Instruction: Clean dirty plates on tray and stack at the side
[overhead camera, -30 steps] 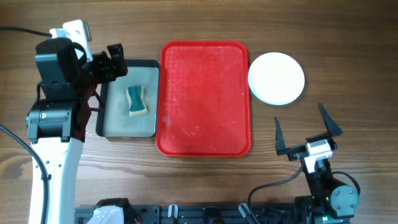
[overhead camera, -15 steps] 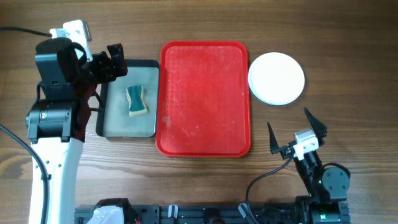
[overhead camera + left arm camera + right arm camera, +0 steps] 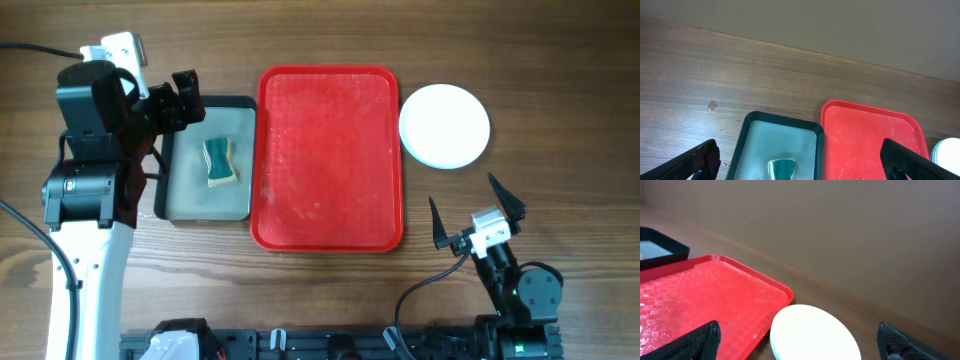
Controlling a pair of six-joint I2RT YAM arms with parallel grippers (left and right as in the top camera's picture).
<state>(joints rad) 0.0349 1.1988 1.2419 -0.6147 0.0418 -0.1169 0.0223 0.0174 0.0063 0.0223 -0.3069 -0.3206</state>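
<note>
Nearest the robot's base, the right gripper [image 3: 461,189] hangs low over the bare wooden table [image 3: 330,290], well short of everything else, its two black fingers spread wide apart with nothing between them. Just beyond and to its left lies the red tray [image 3: 330,238], long side running away from the base; its floor glistens with a fine speckled sheen, most plainly in the right wrist view. Touching or nearly touching the red tray's left rim is a smaller dark tray [image 3: 190,195] with a pale bottom, and on it, near the middle, lies a teal sponge [image 3: 220,162] with a yellowish edge. To the right of the red tray, level with its far half and just apart from its rim, sits the stack of plates [image 3: 445,125] on the table. The top plate is white, and the right wrist view shows a light turquoise rim under it; how many plates lie beneath cannot be told. Farthest off, the left gripper [image 3: 188,97] hovers above the far left corner of the dark tray, jaws fully parted and holding nothing, its fingers framing both trays in its own camera.
</note>
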